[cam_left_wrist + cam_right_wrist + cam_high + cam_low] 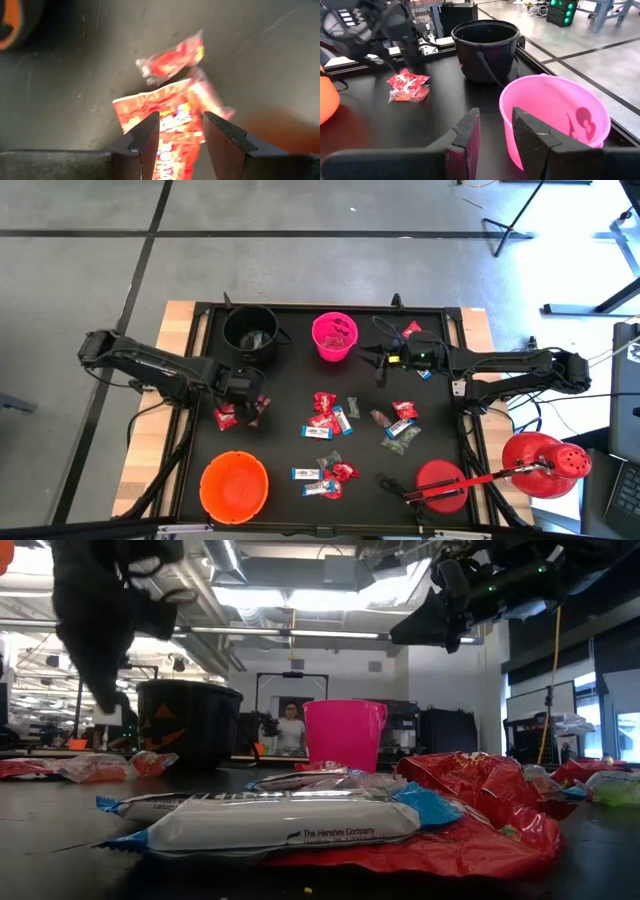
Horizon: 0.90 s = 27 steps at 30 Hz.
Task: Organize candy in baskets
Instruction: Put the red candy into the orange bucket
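My left gripper (247, 398) points down, open, just above a red candy packet (165, 107) at the table's left. Its fingers stand on either side of the packet without touching it, and another red packet (172, 60) lies just beyond. My right gripper (382, 365) hangs open and empty beside the pink basket (555, 115). The black basket (250, 330) stands left of the pink one, and the orange basket (234, 485) stands at the near left. More candy (325, 420) lies scattered mid-table.
A large red domed object (545, 465) and a red round dish (440, 485) with a red-handled tool sit at the near right. A loose red candy (410, 330) lies near the far right corner. In the low view a person (290, 730) stands beyond the table.
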Available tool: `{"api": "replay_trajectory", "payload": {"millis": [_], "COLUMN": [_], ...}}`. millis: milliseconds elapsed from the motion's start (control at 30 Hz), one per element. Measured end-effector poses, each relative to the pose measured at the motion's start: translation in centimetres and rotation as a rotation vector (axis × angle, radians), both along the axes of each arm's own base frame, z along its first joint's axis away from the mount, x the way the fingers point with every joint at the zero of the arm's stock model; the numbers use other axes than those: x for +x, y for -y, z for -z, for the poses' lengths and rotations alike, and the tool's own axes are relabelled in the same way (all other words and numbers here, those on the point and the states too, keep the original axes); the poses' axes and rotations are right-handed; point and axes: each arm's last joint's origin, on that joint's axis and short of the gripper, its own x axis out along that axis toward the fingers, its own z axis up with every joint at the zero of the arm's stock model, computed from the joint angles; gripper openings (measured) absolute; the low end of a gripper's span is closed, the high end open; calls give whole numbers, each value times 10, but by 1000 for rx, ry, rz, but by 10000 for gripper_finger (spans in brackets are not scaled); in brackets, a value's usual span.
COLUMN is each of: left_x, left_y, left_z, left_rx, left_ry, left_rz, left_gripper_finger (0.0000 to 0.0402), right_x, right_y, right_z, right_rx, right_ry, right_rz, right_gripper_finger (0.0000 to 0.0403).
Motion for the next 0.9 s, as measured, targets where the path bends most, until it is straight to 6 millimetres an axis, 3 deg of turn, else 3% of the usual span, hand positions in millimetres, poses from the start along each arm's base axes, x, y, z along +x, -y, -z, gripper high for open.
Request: {"api": "replay_trajectory", "payload": {"millis": [200,633,900], "left_x": [-4,-16,-22], "left_y": [-1,-6,-5], "left_z": [19,45,62], "left_rx": [-20,-7,-61], "left_ry": [-75,-106,-84], "left_rz": [-15,-99,-122], "left_gripper_finger": [152,260,266], "right_x": [0,0,0], "right_y": [0,0,0], "right_z": [0,-1,0], "right_rx": [-3,-17,-24], "right_ry": [-1,9,-1], "right_rz": [-1,-13,-27], "right_gripper_finger": [111,111,111]}}
